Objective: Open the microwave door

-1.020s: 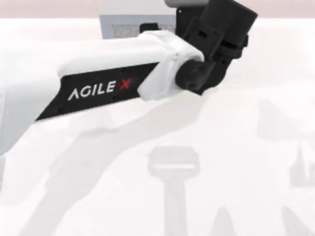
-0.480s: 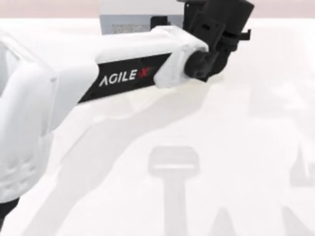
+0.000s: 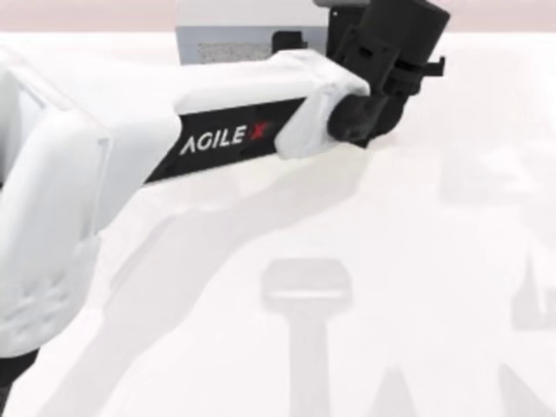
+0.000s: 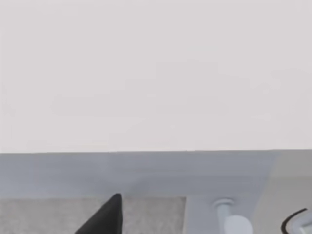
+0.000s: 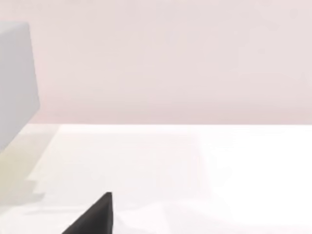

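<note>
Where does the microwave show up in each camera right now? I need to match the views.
Top view: the microwave sits at the far edge, partly behind the left arm.
Left wrist view: its front fills the lower strip, mesh window and door handle showing.
Right wrist view: a grey box corner at the edge.
Shared landmark: the microwave's grey body.

bench (image 3: pixel 417 261): pale, near-white flat surface that fills most of the top view
on the bench: the microwave (image 3: pixel 234 26), a light grey box, stands at the far edge, a little left of the middle
bench marks: soft grey shadows lie across the near half
</note>
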Robot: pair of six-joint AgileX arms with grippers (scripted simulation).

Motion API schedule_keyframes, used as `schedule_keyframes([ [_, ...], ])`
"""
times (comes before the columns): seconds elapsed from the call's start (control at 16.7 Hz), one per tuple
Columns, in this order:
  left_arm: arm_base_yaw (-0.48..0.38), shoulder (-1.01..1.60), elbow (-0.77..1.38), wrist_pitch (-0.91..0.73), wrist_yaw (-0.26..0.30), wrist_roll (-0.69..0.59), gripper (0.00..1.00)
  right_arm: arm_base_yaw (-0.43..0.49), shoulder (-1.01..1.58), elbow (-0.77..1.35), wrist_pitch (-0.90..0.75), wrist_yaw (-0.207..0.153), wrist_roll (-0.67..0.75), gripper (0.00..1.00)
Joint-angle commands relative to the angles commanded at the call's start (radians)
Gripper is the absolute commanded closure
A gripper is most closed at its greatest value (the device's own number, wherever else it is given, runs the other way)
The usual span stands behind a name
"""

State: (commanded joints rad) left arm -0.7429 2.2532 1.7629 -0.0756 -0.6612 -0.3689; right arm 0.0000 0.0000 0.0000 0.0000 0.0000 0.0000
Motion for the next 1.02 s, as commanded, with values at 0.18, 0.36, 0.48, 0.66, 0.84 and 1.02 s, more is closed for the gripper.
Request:
schedule_keyframes([
  [0.18,0.0,0.0,0.0,0.0,0.0,0.0,0.45,0.0,0.0,0.0,0.0,0.0,0.0,0.0],
  [0.36,0.0,0.0,0.0,0.0,0.0,0.0,0.68,0.0,0.0,0.0,0.0,0.0,0.0,0.0],
  [0.48,0.0,0.0,0.0,0.0,0.0,0.0,0.83,0.0,0.0,0.0,0.0,0.0,0.0,0.0],
  [0.66,0.0,0.0,0.0,0.0,0.0,0.0,1.0,0.0,0.0,0.0,0.0,0.0,0.0,0.0],
  [0.84,0.0,0.0,0.0,0.0,0.0,0.0,1.0,0.0,0.0,0.0,0.0,0.0,0.0,0.0],
  [1.02,0.0,0.0,0.0,0.0,0.0,0.0,1.0,0.0,0.0,0.0,0.0,0.0,0.0,0.0],
])
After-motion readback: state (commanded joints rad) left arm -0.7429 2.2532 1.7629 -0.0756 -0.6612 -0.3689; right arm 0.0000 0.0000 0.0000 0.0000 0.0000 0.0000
